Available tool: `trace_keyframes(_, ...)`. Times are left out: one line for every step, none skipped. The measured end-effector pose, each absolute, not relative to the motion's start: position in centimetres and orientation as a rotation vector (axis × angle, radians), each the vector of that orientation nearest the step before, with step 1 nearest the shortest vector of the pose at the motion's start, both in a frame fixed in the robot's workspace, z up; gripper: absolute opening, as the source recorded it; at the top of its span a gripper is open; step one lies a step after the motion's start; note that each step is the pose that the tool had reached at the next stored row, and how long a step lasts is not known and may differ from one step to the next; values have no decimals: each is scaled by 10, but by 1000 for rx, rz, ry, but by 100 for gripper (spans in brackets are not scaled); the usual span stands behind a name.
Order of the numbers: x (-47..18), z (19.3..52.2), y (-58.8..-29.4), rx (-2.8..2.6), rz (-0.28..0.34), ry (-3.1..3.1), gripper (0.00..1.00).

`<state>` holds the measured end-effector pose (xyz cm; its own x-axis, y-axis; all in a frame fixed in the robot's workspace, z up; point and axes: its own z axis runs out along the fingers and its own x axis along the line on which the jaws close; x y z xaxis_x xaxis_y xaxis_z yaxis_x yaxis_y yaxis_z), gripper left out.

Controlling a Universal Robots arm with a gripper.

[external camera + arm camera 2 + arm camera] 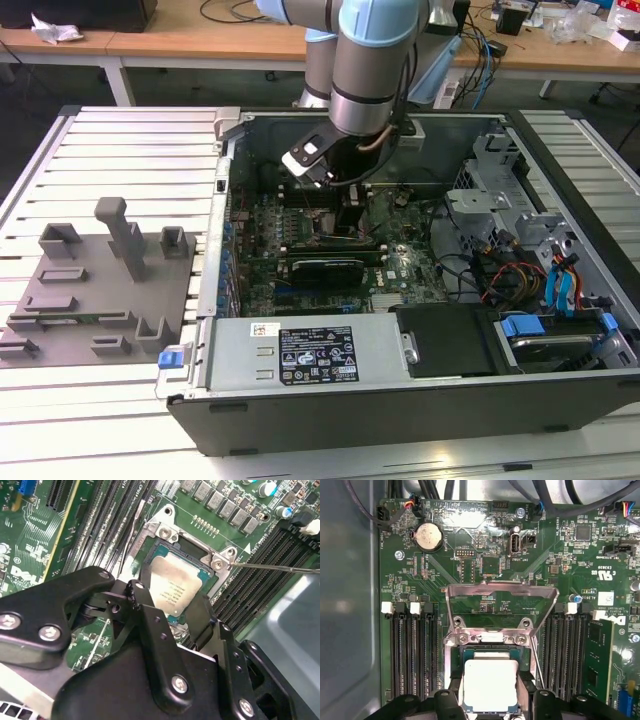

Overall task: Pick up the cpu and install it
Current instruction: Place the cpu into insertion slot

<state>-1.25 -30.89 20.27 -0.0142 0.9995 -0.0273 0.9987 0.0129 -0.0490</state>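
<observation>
Pale silver square cpu [487, 685] lies in the steel-framed socket [490, 639], flanked by the black pincer [490, 690].

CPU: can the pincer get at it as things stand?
Likely yes: the pincer hangs right at the cpu, the socket's metal hold-down frame stands swung up clear of it, and nothing lies across the chip.

The exterior view stands outside the computer case [400, 420], high and well back, facing down into the open box under my arm [365, 60]. Both wrist cameras hang inside the case, close over the motherboard [485, 565]. The first wrist view faces squarely down. The second wrist view slants in nearer, past my gripper [172, 597]. Both wrist views share the socket [492, 639] [220, 562] and the cpu [490, 685] [175, 587].
</observation>
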Motion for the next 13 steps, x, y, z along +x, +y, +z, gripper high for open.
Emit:
trace_keyframes(-13, 202, -309, -2195, 85, -2225, 55)
trace_keyframes(-13, 201, -309, -2195, 85, -2225, 55)
trace_keyframes(-13, 201, -309, -2195, 84, -2225, 55)
trace_keyframes(-13, 201, -309, -2195, 84, -2225, 55)
trace_keyframes(-13, 201, -309, -2195, 84, -2225, 55)
trace_keyframes(-13, 202, -309, -2195, 84, -2225, 55)
trace_keyframes(-12, 202, -309, -2196, 84, -2225, 55)
trace_keyframes(-13, 204, -309, -2197, 87, -2226, 55)
trace_keyframes(-13, 204, -309, -2198, 89, -2227, 55)
trace_keyframes(-13, 205, -309, -2198, 91, -2228, 55)
trace_keyframes(-13, 207, -309, -2201, 97, -2230, 55)
trace_keyframes(-13, 208, -309, -2202, 99, -2231, 55)
trace_keyframes(-13, 210, -309, -2202, 100, -2232, 55)
